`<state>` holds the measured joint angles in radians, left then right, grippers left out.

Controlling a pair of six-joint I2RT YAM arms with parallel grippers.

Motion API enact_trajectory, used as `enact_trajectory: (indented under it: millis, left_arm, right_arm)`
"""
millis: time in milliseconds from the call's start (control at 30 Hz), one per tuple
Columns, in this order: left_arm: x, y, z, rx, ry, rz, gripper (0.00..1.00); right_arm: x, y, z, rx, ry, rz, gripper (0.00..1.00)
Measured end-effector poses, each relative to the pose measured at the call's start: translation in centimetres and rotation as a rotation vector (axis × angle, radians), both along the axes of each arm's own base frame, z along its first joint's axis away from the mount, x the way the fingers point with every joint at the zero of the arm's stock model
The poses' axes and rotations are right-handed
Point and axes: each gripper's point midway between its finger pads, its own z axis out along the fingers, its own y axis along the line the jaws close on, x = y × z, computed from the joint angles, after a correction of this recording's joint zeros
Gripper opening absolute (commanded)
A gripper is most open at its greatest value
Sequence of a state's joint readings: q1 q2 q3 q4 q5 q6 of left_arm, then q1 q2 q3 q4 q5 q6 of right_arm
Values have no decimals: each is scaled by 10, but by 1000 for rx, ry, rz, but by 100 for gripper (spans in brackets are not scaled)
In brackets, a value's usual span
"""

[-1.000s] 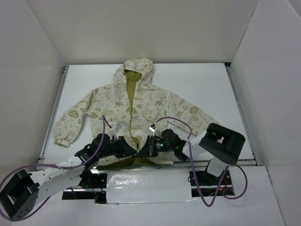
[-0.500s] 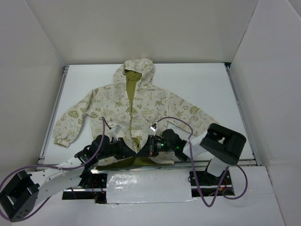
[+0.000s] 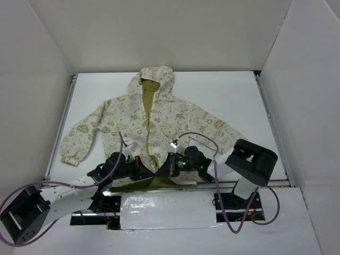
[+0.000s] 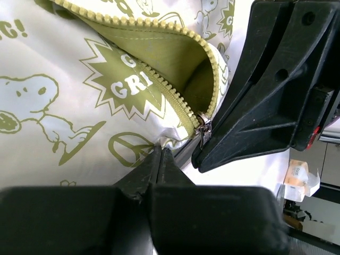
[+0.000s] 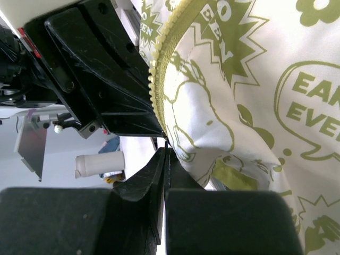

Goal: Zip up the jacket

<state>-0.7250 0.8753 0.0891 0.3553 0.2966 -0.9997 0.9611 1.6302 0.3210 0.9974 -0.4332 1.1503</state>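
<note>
The jacket (image 3: 159, 114) lies flat on the white table, hood far, hem toward the arm bases, its olive zipper open up the front. Both grippers meet at the hem by the zipper's bottom end. My left gripper (image 3: 142, 169) is shut, and in the left wrist view its tips (image 4: 160, 151) pinch the cream hem just left of the zipper. The zipper slider (image 4: 203, 126) sits at the bottom of the teeth, against the right gripper's fingers (image 4: 255, 122). My right gripper (image 5: 166, 150) is shut, with the thin metal pull at its tips. The left gripper's fingers (image 5: 101, 69) show opposite.
White walls close in the table on three sides. Metal rails run along its left (image 3: 61, 133) and right (image 3: 271, 127) edges. Purple cables (image 3: 199, 137) loop over the jacket's lower part. A foil-taped strip (image 3: 167, 210) lies between the arm bases.
The left arm's elbow has shifted slightly right and its gripper has edged closer to the zipper's bottom. The right gripper and the jacket lie as before.
</note>
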Motion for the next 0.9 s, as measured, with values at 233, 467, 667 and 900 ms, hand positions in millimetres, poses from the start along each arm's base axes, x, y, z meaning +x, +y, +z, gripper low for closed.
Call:
enact_trajectory:
  millis: [233,467,667,900]
  left_arm:
    - [0,0,-2,1,5,0,5]
    - [0,0,-3,3,2,-1,0]
    - [0,1,-4,10,0,-1,0]
    - [2,6,0,8,-61,11,0]
  right_arm:
    - [3,2,0,18,12,-10,0]
    - [3,2,0,25,26,-12,0]
    - [6,3,-1,16,61,-28,0]
    - [28,15,-1,-60,140,-68,0]
